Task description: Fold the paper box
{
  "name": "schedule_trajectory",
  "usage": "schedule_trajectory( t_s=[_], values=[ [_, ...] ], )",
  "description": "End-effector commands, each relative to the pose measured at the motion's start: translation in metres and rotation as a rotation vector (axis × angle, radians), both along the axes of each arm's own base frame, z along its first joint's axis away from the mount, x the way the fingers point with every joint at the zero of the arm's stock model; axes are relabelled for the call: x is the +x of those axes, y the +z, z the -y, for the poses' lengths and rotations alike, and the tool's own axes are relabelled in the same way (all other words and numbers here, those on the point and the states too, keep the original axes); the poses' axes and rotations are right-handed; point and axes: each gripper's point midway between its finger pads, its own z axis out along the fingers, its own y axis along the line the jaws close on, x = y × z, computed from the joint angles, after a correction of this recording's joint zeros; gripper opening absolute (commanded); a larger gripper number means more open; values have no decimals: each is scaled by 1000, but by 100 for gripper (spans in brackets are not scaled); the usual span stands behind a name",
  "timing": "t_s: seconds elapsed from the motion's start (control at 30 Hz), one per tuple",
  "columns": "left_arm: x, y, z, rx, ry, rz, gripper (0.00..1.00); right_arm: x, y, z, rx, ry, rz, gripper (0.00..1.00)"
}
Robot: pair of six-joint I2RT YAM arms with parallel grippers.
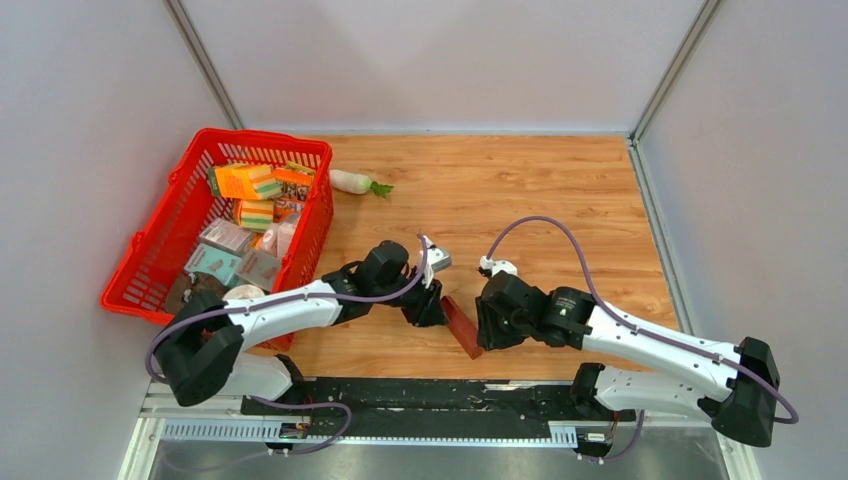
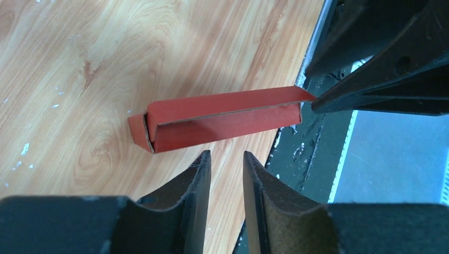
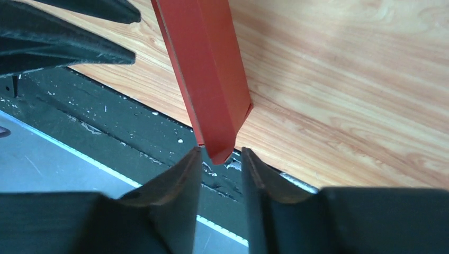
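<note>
Paper box [image 1: 461, 326], dark red, folded into a long narrow shape: is in the air above the near part of the desk [image 1: 520, 190], between both arms. Left pincer [image 2: 226, 156]: stands apart, tips just short of the box's long side. Right pincer [image 3: 221, 151]: likewise apart, box's end at its mouth.

No writing can be read in any view. The packets [image 1: 250, 182] in the basket [image 1: 262, 135] carry coloured printing, but it is too small to make out. The box [image 2: 222, 119] shows only plain red card.
</note>
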Motion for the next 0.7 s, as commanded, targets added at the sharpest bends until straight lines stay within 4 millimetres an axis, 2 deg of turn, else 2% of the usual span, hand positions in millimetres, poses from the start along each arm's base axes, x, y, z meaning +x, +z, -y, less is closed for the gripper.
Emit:
schedule_trajectory(
  t_s=[0.0,0.13,0.17,0.23,0.27,0.37,0.57,0.6,0.67],
  values=[
    [1,31,-9,-69,33,82,43,6,13,3,-6,3,50,43],
    [19,35,-25,-44,118,102,52,-5,10,5,23,27,17,56],
    [30,36,-31,-51,159,97,53,-9,13,-2,65,42,1,58],
    [43,41,-32,-78,202,85,54,-12,7,-4,86,47,-9,64],
    [47,50,-27,-131,201,82,54,-17,7,-10,120,66,-34,65],
    [58,55,-16,-182,205,88,55,-17,-1,-15,140,72,-41,68],
    [73,42,6,-215,191,36,53,-15,-10,-25,181,49,-48,69],
    [73,35,7,-211,189,22,52,-14,-9,-28,196,44,-50,69],
    [70,37,13,-250,167,1,52,-12,-6,-33,232,34,-46,69]
  ],
)
